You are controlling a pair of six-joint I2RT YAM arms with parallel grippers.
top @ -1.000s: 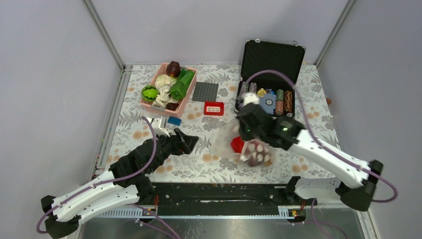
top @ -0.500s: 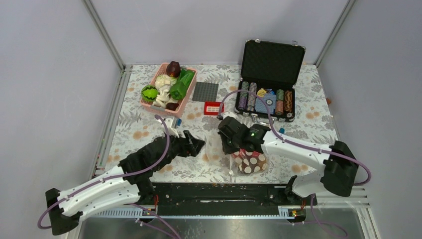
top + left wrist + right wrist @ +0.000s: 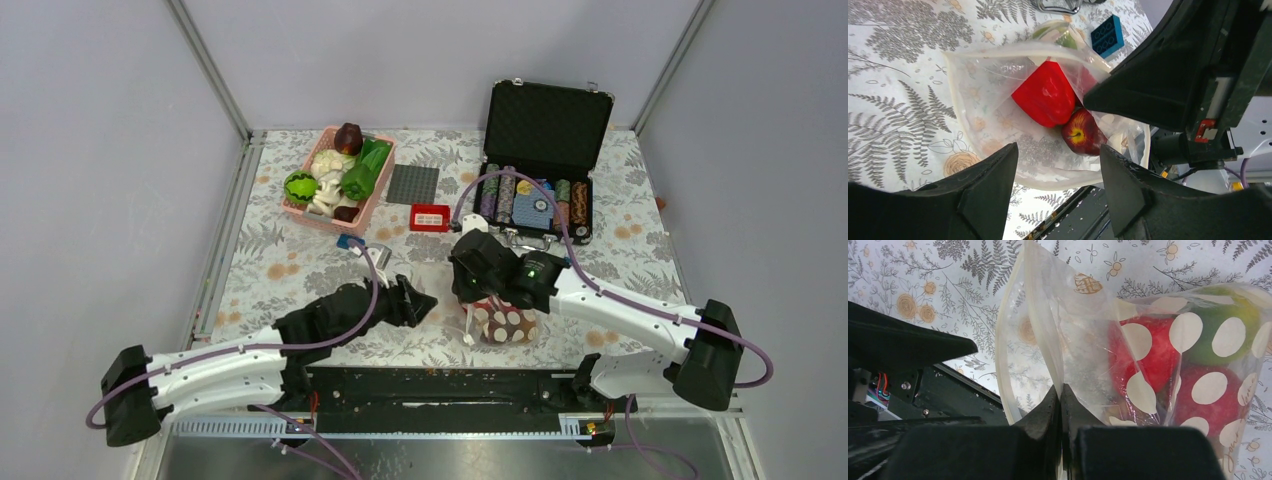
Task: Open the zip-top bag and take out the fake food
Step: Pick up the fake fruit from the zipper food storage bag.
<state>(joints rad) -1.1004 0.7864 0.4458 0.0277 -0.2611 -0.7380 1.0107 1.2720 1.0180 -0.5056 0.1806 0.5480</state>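
Meanwhile, at the near side of the table (image 3: 260, 270), the right pincer (image 3: 1060, 395) is clamped tight on one lip of the zip-top bag (image 3: 1083, 330), with the dotted film spreading away beyond its tips and the mouth gaping beside them. Facing it, the left pincer (image 3: 1058, 149) has its fingers parted with nothing between them, and the bag's mouth is just ahead of its tips.

From where I stand, the likeliest slip is the left pincer closing on loose plastic rather than on a piece, or snagging the film and dragging the thin lip out of the right pincer's pinch. The pieces are glossy and rounded, so one could also squirt sideways from a poor grip.

Inside the bag the fake food (image 3: 1053, 107) is plain to see, none of it out yet. A red pepper (image 3: 1043, 90) sits straight ahead of the left pincer, a red apple (image 3: 1083, 134) touches it, and a green piece (image 3: 1218, 325) lies deeper in. Well beyond both pincers, a pink basket (image 3: 380, 185) holds more toy produce and an open poker-chip case (image 3: 548, 115) holds rows of chips
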